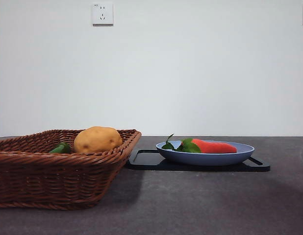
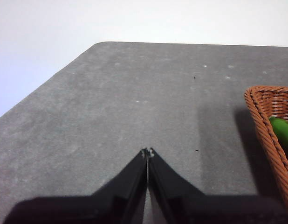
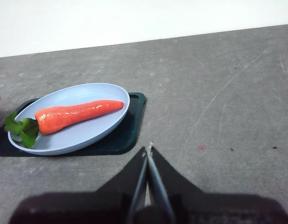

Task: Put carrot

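Note:
The orange-red carrot (image 1: pixel 214 146) with green leaves lies on a blue plate (image 1: pixel 205 157) that rests on a dark tray (image 1: pixel 200 166) at the middle right of the table. It also shows in the right wrist view (image 3: pixel 74 115), lying across the plate (image 3: pixel 95 135). My right gripper (image 3: pixel 148 149) is shut and empty, above bare table a short way from the plate. My left gripper (image 2: pixel 147 153) is shut and empty, above bare table beside the wicker basket (image 2: pixel 270 135). Neither gripper shows in the front view.
The brown wicker basket (image 1: pixel 48 174) stands at the front left and holds a yellow-brown potato (image 1: pixel 97 139) and a green item (image 1: pixel 61 148). The green item also shows in the left wrist view (image 2: pixel 284 133). A white wall with a socket (image 1: pixel 102 13) is behind.

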